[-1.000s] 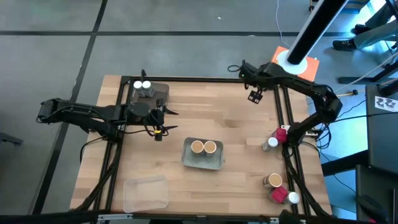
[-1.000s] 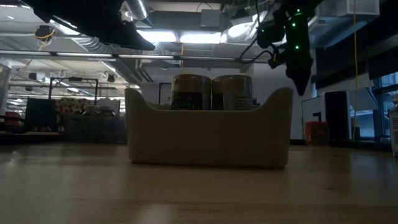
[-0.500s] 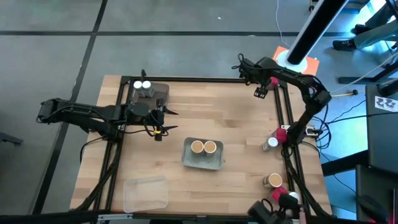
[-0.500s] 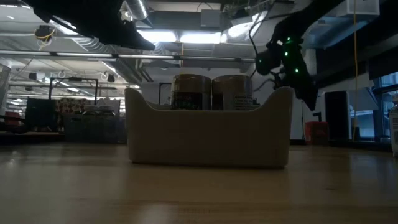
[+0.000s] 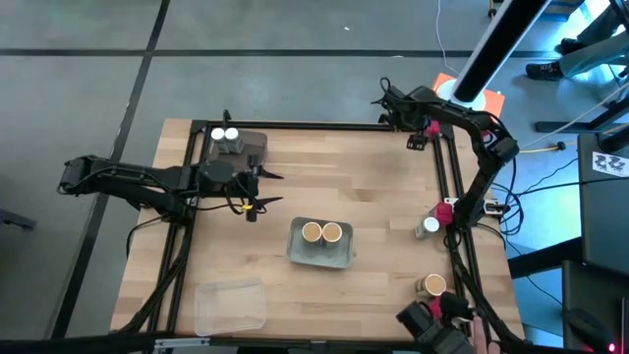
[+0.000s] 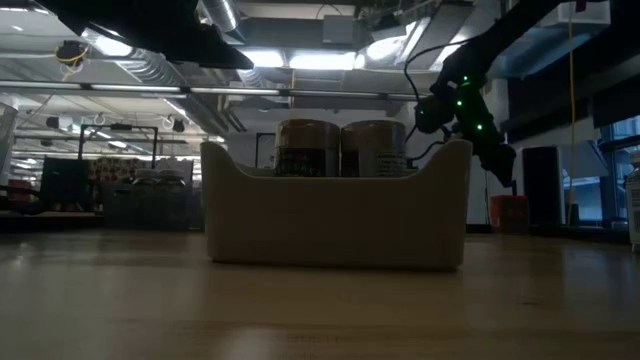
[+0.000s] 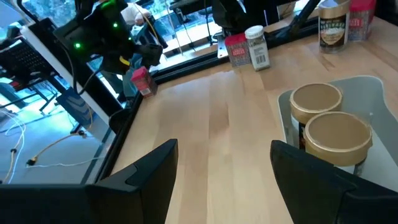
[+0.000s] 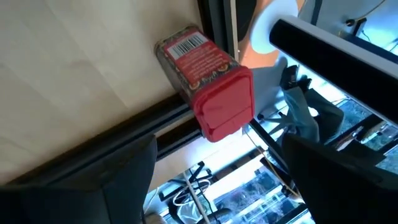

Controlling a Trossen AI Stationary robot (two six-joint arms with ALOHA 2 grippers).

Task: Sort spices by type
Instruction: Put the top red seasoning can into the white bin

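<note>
Landmark: we take the grey tray, near the middle of the wooden table, as our reference.
Clear tray: left of the grey tray, toward the near edge; we see nothing in it.
Left gripper: up and left of the grey tray, hovering over bare wood, jaws apart, nothing between them.
Dark tray: at the far left corner, well apart from the grey tray; two white-capped jars stand in it side by side.
Tan-lidded jars: two, upright, touching, inside the grey tray; in the low view their tops rise above its wall.
Right gripper: far and to the right of the grey tray, at the table's far right edge; its fingers stand wide apart.
Red boxy container: by the right gripper over the black frame rail; standing upright, barcode showing; we cannot tell whether it is gripped or just stands beyond the fingers.
Right-edge group: a red container and a white-capped jar, touching, right of the grey tray.
Near right corner: one tan-lidded jar; just below it a person's hand and a dark object, too unclear for us to name.
</note>
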